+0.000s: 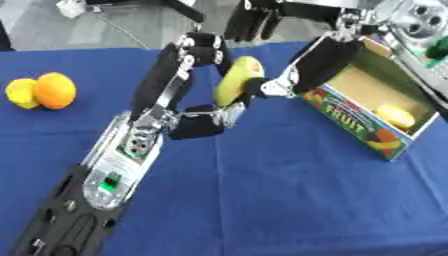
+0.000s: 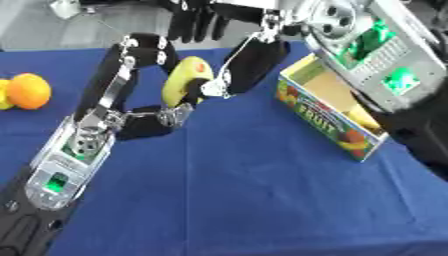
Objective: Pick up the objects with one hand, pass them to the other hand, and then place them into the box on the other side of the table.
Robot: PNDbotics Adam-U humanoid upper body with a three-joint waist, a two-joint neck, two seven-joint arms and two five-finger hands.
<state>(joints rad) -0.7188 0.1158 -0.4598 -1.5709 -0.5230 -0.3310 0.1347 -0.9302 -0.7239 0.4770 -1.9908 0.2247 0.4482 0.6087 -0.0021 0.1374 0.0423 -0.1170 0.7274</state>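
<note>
Two fruits (image 1: 39, 91) beyond left hand (image 1: 188, 95)

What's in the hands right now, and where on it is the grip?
A yellow-green fruit, likely a mango: left hand curls round its upper end and lower part, right hand touches its side.

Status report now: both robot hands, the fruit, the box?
Left robot hand curled round yellow-green fruit. Right robot hand touching it, handover. Box open, path clear.

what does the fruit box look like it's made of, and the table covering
Box: looks like printed cardboard, with a plain tan inside, thin flat walls and a fairly glossy printed outside. Table covering: seems to be blue cloth, matte, with soft shading and no sheen.
</note>
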